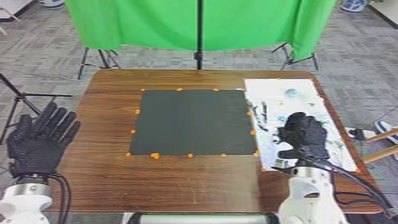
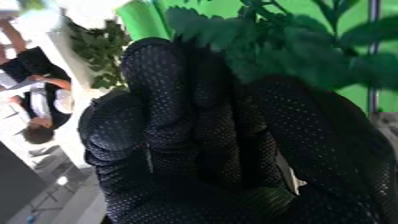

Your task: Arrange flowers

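Well, the right hand (image 1: 303, 134) grips a green stem (image 2: 266, 201), leaves (image 2: 280, 52) past its fingers, so placing it seems left to do.

Green leaves (image 2: 293, 57), green curtain (image 1: 151, 25), brown table (image 1: 99, 150), dark grey mat (image 1: 191, 122)

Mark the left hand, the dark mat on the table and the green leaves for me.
Left hand (image 1: 37, 147): head view, on its palm.
Dark mat (image 1: 191, 122): head view, near its middle.
Green leaves (image 2: 289, 55): right wrist view, on a broad leaf above the glove.
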{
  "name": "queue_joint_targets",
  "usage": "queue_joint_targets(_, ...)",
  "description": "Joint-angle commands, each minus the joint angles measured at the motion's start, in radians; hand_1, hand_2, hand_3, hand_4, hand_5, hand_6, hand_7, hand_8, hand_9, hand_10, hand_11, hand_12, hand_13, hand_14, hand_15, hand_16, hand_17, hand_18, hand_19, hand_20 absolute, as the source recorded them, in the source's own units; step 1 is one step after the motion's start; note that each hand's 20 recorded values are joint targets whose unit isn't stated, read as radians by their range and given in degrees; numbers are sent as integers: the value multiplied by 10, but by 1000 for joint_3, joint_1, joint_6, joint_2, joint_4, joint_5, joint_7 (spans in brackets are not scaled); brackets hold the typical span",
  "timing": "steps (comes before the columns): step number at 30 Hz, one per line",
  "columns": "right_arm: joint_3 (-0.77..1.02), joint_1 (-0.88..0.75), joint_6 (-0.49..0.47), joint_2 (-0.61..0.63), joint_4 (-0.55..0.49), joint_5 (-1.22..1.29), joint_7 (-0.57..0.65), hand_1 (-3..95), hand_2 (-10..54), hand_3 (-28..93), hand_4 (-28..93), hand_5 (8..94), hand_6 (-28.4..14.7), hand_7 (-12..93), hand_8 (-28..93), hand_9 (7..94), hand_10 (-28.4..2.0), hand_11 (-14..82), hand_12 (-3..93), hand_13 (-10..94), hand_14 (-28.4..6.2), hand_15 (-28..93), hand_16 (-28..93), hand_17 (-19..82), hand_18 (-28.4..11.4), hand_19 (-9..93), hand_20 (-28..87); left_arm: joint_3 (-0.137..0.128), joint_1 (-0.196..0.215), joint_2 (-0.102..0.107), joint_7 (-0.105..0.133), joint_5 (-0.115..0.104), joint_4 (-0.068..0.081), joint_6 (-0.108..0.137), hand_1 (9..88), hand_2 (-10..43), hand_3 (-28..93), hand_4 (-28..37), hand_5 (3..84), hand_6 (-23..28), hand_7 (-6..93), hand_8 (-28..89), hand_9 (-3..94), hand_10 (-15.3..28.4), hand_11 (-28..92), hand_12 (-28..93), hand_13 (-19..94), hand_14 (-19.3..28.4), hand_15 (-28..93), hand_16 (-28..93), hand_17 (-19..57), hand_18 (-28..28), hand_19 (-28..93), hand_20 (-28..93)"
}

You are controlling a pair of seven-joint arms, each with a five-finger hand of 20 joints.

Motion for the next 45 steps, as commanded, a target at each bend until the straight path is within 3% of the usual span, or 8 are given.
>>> queue_joint_targets(1,-84,134,32,-3,-28,49,-22,605,-95,752,-218,801,0,409,191,905,-91,161,513,836,-37,435,505,501,-248,926,313,0,19,16,8,-8,-2,8,281,124,704,-283,471,82,111,-72,417,153,195,140,302,153,324,-37,-34,142,273,145)
queue_joint_targets(11,-266,349,-15,-128,66,86,-161,608,-95,746,-214,805,-3,402,198,908,-93,153,522,842,-35,419,528,507,-245,921,307,26,5,36,1,-7,6,15,281,124,703,-283,471,83,110,-73,416,152,194,140,302,153,324,-36,-33,142,272,144)
queue_joint_targets(21,-388,438,-92,-295,246,22,-336,611,-95,742,-214,803,-2,402,201,908,-94,152,523,844,-34,414,531,512,-240,919,304,37,-8,55,21,-13,14,26,281,123,703,-283,471,83,111,-72,415,152,193,142,302,152,325,-37,-35,143,273,145)
queue_joint_targets(25,-414,451,-120,-355,334,-29,-382,610,-95,741,-214,801,-2,404,200,907,-93,154,525,843,-32,417,530,512,-240,920,303,53,-18,70,39,-58,18,35,281,122,705,-283,471,82,112,-72,415,151,194,142,302,152,326,-36,-35,143,274,145)
queue_joint_targets(31,-469,464,-117,-395,412,-91,-363,610,-95,740,-214,799,-2,407,199,905,-93,155,525,843,-32,416,531,514,-239,920,301,73,-20,82,59,-76,15,40,284,122,707,-283,476,84,115,-73,420,151,199,143,305,152,331,-35,-34,145,281,148)
queue_joint_targets(34,-468,464,-113,-445,474,-139,-373,609,-95,741,-212,799,-2,407,197,905,-93,156,521,844,-34,418,527,517,-241,922,299,89,-51,87,49,-85,30,41,284,121,709,-283,476,84,116,-74,421,152,200,142,308,152,333,-36,-34,145,284,149)
queue_joint_targets(41,-522,522,-132,-451,560,-180,-392,611,-95,744,-213,803,-6,406,198,907,-96,161,519,845,-39,424,525,521,-245,927,295,100,-55,104,83,-93,27,16,284,121,711,-283,477,85,117,-74,424,153,203,141,308,152,337,-37,-34,146,288,150)
queue_joint_targets(45,-530,531,-140,-453,571,-207,-391,611,-95,744,-214,802,-6,407,199,906,-96,162,521,843,-38,428,525,520,-244,929,292,104,-52,110,105,-129,29,-6,282,115,718,-283,477,85,117,-74,423,152,203,141,308,152,338,-37,-34,146,288,149)
